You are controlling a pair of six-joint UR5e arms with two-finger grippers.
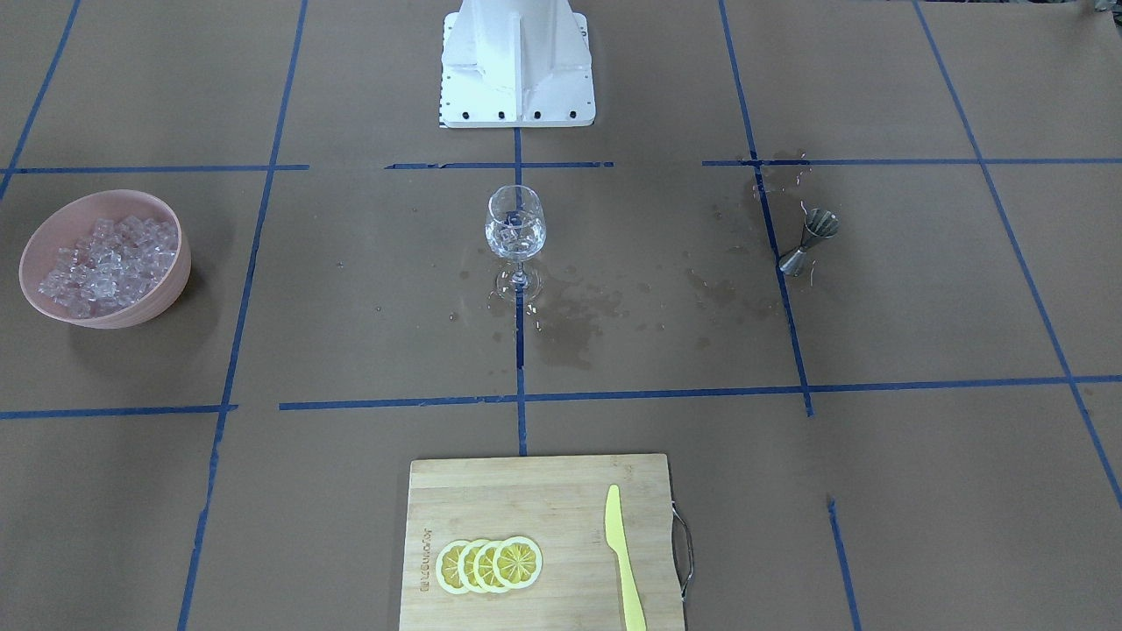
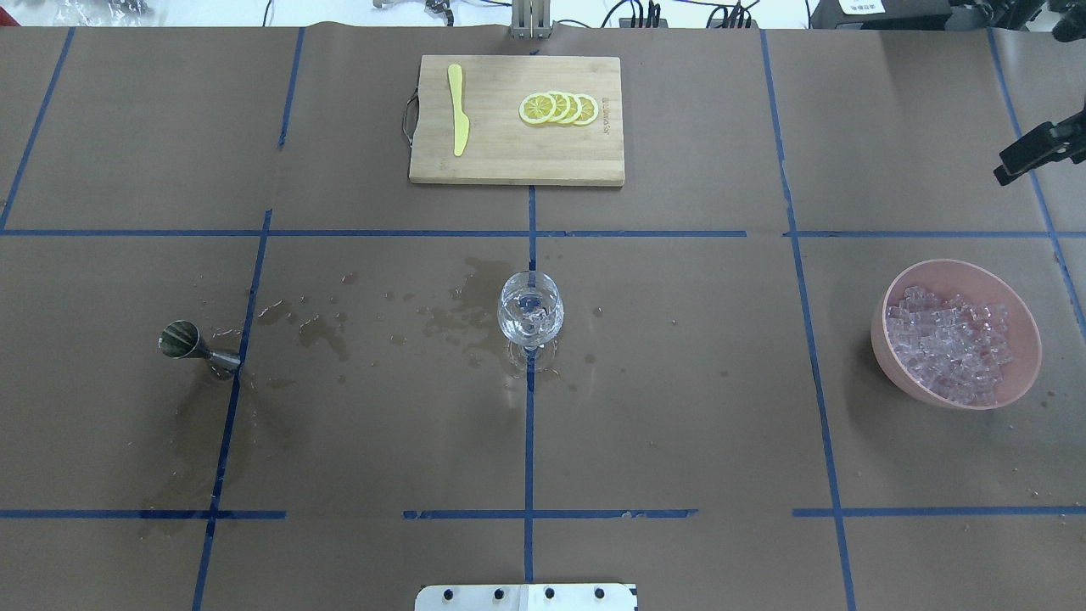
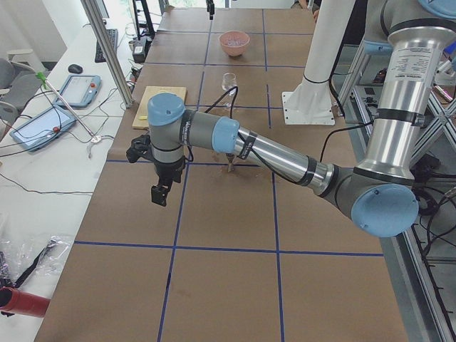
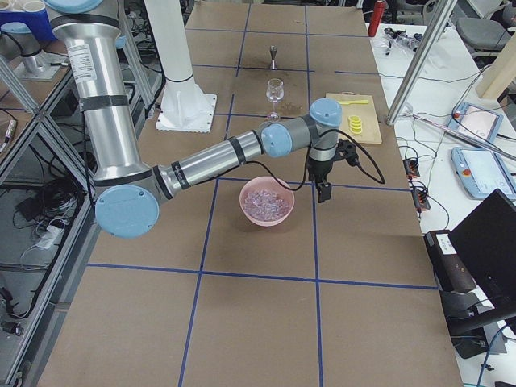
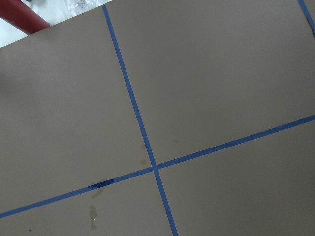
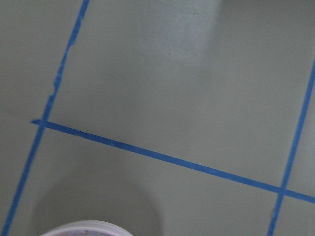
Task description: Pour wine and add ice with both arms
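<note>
1. Exterior left view first: the left arm (image 3: pixel 285 153) is stretched over bare worktop (image 3: pixel 228 285), with the left end effector (image 3: pixel 158 194) pointing down. Nothing shows in it, and its fingers are wide apart.
2. The right arm (image 4: pixel 210 165) reaches past the bowl (image 1: pixel 153 302). The right end effector (image 4: pixel 324 192) hangs just beyond it, and it is wide open too.
3. The ice (image 1: pixel 105 258) is heaped in that pink bowl, on the robot's right.
4. The glass (image 1: pixel 514 223) stands upright at centre with clear contents; wine or cubes, I can't tell. Wet stains (image 1: pixel 570 329) lie by its foot.
5. The measuring cup (image 1: pixel 808 241) stands well apart, on the robot's left.
</note>
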